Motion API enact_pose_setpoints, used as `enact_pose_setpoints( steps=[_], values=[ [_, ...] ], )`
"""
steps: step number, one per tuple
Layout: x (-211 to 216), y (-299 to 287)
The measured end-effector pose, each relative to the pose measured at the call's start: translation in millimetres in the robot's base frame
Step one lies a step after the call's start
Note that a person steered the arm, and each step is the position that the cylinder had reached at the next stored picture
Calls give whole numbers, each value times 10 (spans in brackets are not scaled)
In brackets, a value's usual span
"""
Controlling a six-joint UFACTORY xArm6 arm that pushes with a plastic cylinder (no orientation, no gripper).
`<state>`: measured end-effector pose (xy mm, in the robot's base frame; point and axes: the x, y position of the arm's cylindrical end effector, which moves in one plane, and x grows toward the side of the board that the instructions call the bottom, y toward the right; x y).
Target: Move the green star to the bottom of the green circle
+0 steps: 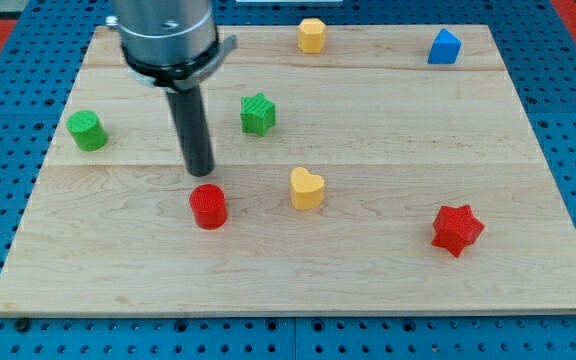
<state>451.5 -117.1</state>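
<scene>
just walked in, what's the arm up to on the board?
The arm is pushing blocks around a wooden board with its rod. My tip sits just above the red cylinder, between the green circle at the view's left and the green star toward the view's upper right. It touches neither green block. The star is level with the circle, well to its right, not below it, so the move isn't done yet.

The arm comes in from the view's top left, ending in a wide grey metal collar with a dark ring around its lower edge. A straight dark rod drops from it, upright with a slight lean toward the view's right. My tip (201,172) sits at the tabletop (388,270), just above the red cylinder (208,207) in the view, close but apart.
</scene>
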Motion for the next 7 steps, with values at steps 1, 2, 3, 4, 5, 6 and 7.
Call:
enact_pose_setpoints(
  steps=[1, 2, 3, 4, 5, 6, 7],
  values=[
    [189, 30],
    [573, 233],
    [841, 266],
    [894, 508],
    [776, 737],
    [669, 1351],
    [208, 1828]
  ],
)
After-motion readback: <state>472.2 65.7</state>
